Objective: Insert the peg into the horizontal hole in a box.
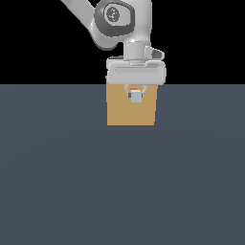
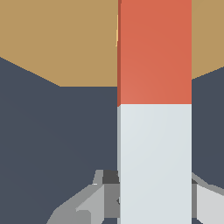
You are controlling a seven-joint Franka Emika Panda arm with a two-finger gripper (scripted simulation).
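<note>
The gripper pinches the peg by its pale half, fingers pressed against its sides. The peg's orange-red half points at the box, which stands on the desk, and in the wrist view its tip overlaps the tan face. The hole cannot be seen; the peg and gripper cover it. The risk from here is a slight offset or tilt: the tip would catch the hole's edge, jam, shove the box back, or slip in the grasp.
</note>
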